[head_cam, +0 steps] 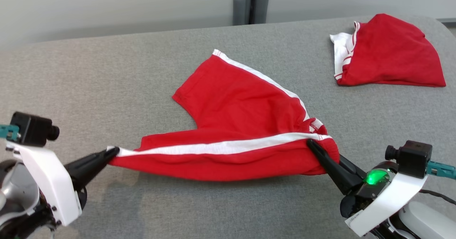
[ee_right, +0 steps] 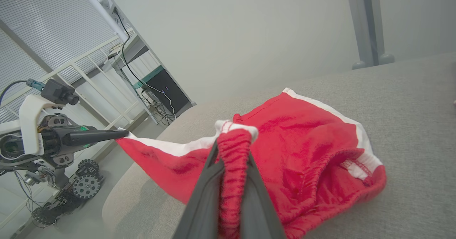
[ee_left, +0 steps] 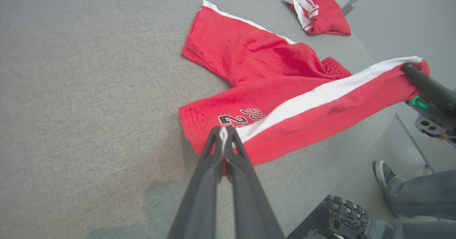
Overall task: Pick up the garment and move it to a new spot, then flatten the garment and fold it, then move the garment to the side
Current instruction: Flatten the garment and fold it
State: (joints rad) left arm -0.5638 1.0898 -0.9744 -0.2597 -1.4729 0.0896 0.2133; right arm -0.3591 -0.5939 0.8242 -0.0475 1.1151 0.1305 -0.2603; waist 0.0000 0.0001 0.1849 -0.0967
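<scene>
Garment: red shorts (head_cam: 235, 125) on the grey table (head_cam: 71, 71), near leg stretched between both grippers.
Left gripper (head_cam: 113, 152): jaws pinching the hem corner — 8 o'clock.
Right gripper (head_cam: 311, 144): jaws clamped on the waistband — 4 o'clock.
Second garment (head_cam: 388, 52): red, 2 o'clock, well apart.

The head camera looked down from behind the left gripper (head_cam: 113, 152) and right gripper (head_cam: 310, 143) onto the grey fabric tabletop (head_cam: 89, 71). Each wrist camera sat close behind its own gripper, facing the other across the red white-striped cloth shorts (head_cam: 231, 110), shared by all views.
</scene>
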